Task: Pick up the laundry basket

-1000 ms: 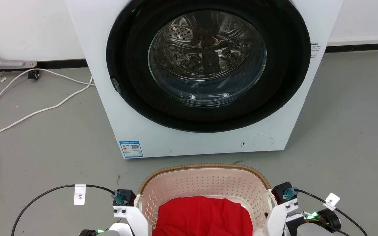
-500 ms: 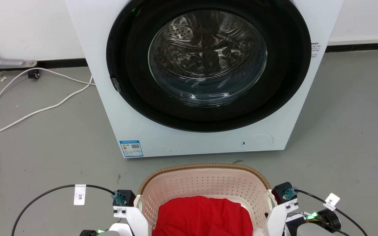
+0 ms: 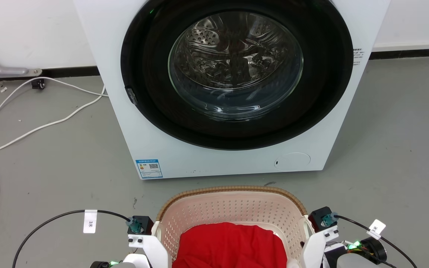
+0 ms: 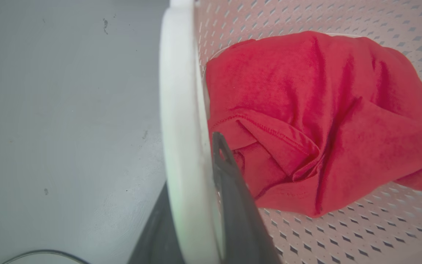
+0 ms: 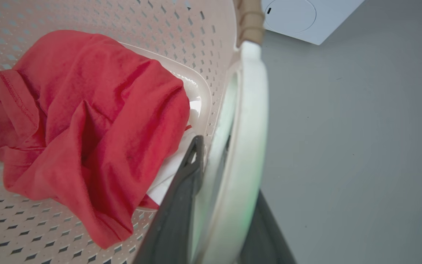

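The laundry basket [image 3: 233, 206], cream-pink and perforated with a brown woven rim, stands on the floor at the bottom centre of the head view, holding a red garment [image 3: 229, 245]. My left gripper [image 4: 192, 165] straddles the basket's white left handle [image 4: 178, 91], one dark finger [image 4: 233, 205] inside the wall and the other outside, shut on it. My right gripper [image 5: 229, 168] clamps the white right handle [image 5: 251, 91] the same way, its inner finger [image 5: 181, 205] beside the red garment [image 5: 79, 128].
A white front-loading washing machine [image 3: 132, 123] with its round door [image 3: 235, 67] closed stands just beyond the basket. White cables [image 3: 32, 130] trail over the grey floor at the left. Black wrist cables [image 3: 50, 219] loop out beside each arm.
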Tool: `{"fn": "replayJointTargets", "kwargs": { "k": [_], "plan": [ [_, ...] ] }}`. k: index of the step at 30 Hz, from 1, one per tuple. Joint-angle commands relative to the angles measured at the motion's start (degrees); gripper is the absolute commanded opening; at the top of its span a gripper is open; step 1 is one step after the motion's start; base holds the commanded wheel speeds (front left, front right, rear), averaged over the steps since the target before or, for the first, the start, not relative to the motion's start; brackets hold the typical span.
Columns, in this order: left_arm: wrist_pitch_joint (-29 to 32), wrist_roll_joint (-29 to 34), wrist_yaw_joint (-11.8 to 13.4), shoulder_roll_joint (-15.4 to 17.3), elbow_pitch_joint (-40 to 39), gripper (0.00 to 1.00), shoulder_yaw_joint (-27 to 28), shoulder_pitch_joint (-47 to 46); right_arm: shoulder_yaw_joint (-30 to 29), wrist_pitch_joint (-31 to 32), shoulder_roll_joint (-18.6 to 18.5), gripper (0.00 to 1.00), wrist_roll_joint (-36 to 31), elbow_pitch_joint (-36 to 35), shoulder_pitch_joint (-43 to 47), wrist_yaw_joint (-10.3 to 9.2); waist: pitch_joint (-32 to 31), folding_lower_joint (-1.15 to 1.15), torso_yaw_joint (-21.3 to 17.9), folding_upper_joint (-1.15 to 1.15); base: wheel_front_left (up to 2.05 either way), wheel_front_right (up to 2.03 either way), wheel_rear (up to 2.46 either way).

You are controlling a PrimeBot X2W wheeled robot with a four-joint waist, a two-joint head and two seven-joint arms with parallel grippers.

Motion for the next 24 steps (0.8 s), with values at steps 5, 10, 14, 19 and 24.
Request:
{"fn": "replayJointTargets", "kwargs": {
  "k": [5, 10, 14, 19, 24],
  "plan": [
    [-0.48, -0.41, -0.76, -0.50, -0.54, 0.00, -0.61, -1.46, 0.19, -0.12, 1.05, 0.00, 0.12, -0.53, -0.07, 0.79, 0.22, -0.01, 0.08, 0.00, 0.00, 0.00, 0.00],
    [-0.66, -0.85, -0.76, -0.56, -0.58, 0.00, -0.88, -1.53, 0.08, 0.04, 0.92, 0.00, 0.11, -0.53, 0.10, 0.79, 0.24, -0.01, 0.20, 0.00, 0.00, 0.00, 0.00],
    [-0.82, -1.22, -0.76, -0.56, -0.52, 0.00, -1.10, -1.67, 0.02, -0.03, 0.91, 0.00, 0.06, -0.53, 0.09, 0.79, 0.22, -0.01, 0.17, 0.00, 0.00, 0.00, 0.00],
    [-0.69, -1.49, -0.76, -0.53, -0.45, 0.00, -1.30, -1.71, 0.00, -0.05, 0.91, 0.00, 0.01, -0.53, 0.08, 0.79, 0.17, -0.01, 0.16, 0.00, 0.00, 0.00, 0.00],
    [-0.81, -1.78, -0.76, -0.42, -0.37, 0.00, -1.59, -1.65, -0.10, 0.01, 0.95, 0.00, 0.02, -0.53, 0.13, 0.79, 0.07, -0.01, 0.11, 0.00, 0.00, 0.00, 0.00]
  ]
}}
